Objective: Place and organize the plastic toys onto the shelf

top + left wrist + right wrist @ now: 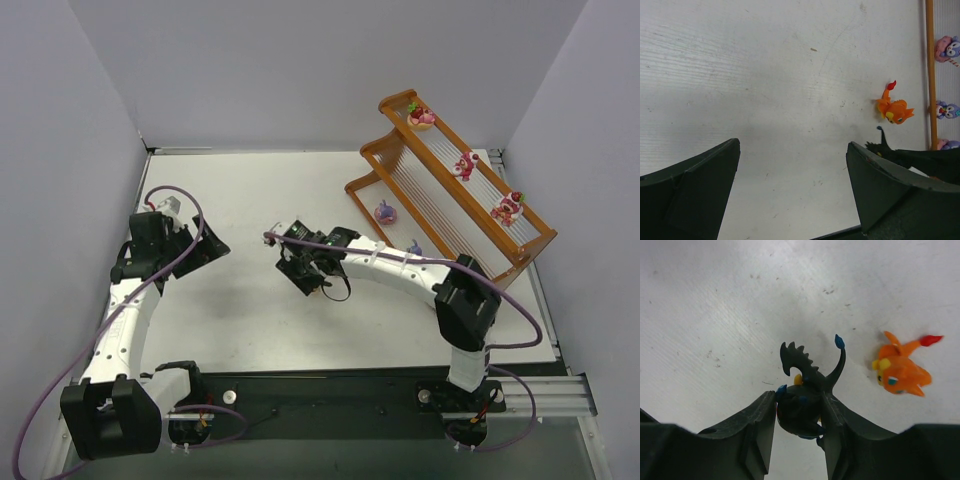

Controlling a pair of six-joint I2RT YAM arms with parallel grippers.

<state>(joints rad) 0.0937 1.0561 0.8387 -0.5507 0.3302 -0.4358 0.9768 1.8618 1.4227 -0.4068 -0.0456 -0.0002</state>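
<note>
My right gripper [799,412] is shut on the black winged toy [802,405], both fingers pressed to its body near the middle of the table [250,200]. An orange toy [900,372] lies on the table just to the right of it. The left gripper [792,165] hangs open over bare table at the left, nothing between its fingers. The shelf [520,262] stands at the far right. Three pink-red toys [465,165] sit along its top tier. A purple toy [385,212] stands on the lowest tier, and another purple toy [415,247] shows behind my right arm.
White walls close in the table on the left, back and right. My right arm [400,268] stretches from its base across the table in front of the shelf. The left arm [130,310] runs along the left side. Purple cables loop around both arms.
</note>
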